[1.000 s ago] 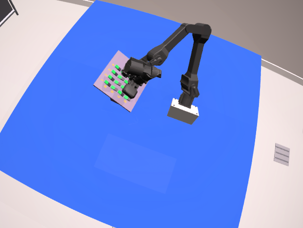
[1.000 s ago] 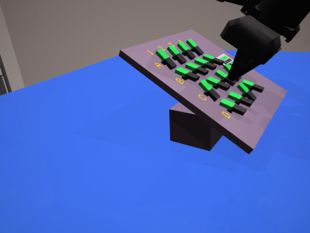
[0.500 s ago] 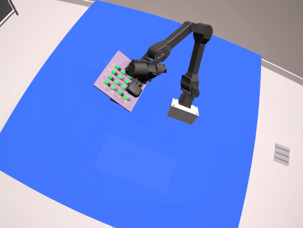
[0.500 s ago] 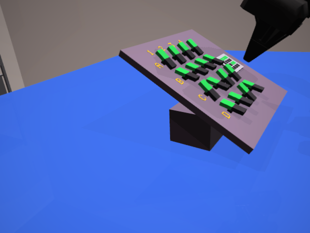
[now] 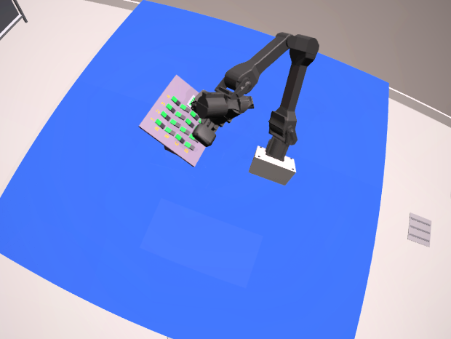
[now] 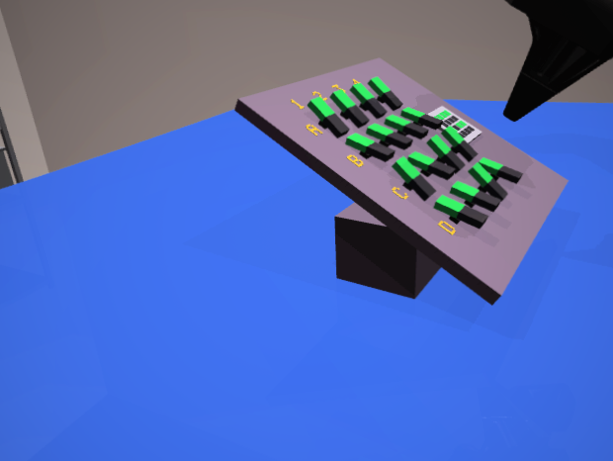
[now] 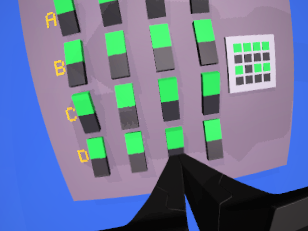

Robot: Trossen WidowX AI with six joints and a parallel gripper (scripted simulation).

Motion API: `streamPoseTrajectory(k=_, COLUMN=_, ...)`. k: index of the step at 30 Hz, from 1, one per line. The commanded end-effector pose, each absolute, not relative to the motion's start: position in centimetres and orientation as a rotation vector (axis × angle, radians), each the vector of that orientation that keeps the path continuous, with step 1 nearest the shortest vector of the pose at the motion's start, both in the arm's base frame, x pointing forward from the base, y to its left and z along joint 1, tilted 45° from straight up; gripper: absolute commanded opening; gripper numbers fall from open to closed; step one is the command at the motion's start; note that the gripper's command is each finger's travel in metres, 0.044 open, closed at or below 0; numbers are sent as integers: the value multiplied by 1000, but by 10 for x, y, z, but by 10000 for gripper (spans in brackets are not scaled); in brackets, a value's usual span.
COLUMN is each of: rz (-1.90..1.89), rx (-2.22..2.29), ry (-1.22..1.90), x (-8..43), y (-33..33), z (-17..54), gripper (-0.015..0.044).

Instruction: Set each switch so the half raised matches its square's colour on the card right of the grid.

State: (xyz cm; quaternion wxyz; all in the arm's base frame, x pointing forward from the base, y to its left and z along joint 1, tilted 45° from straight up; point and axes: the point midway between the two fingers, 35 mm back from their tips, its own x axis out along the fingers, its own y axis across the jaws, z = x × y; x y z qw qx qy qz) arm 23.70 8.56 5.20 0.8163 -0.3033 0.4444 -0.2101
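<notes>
The tilted mauve panel (image 5: pixel 177 82) (image 6: pixel 495 270) (image 7: pixel 260 130) bears the switch grid. The card (image 5: pixel 191 101) (image 6: pixel 455 124) (image 7: pixel 252 88) shows row A green, row B dark, row C green, dark, green, green, and row D dark. In the exterior view, row A has its green ends raised and row B its dark ends. C1 (image 6: pixel 413 178) (image 7: pixel 86 111), C3 and C4 have green raised; C2 (image 6: pixel 431 164) (image 7: pixel 126 105) has dark raised. D3 (image 6: pixel 487 181) (image 7: pixel 174 138) has green raised; D1, D2 and D4 dark. My gripper (image 6: pixel 512 117) (image 7: pixel 177 162) is shut, empty, above the panel.
A dark support block (image 6: pixel 376 252) stands under the panel on the blue table (image 5: pixel 109 174). The arm's white base (image 5: pixel 273 167) stands nearer the arm side. The wrist and forearm hide part of the grid in the top view.
</notes>
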Motion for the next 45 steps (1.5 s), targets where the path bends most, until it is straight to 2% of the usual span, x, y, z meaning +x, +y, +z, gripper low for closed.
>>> streamPoseTrajectory(k=1, rz=-467, rx=-660, ry=971, x=243, y=68, z=41, gripper=0)
streamPoseTrajectory(k=45, rz=-468, rx=-661, ry=970, x=255, y=53, z=27, gripper=0)
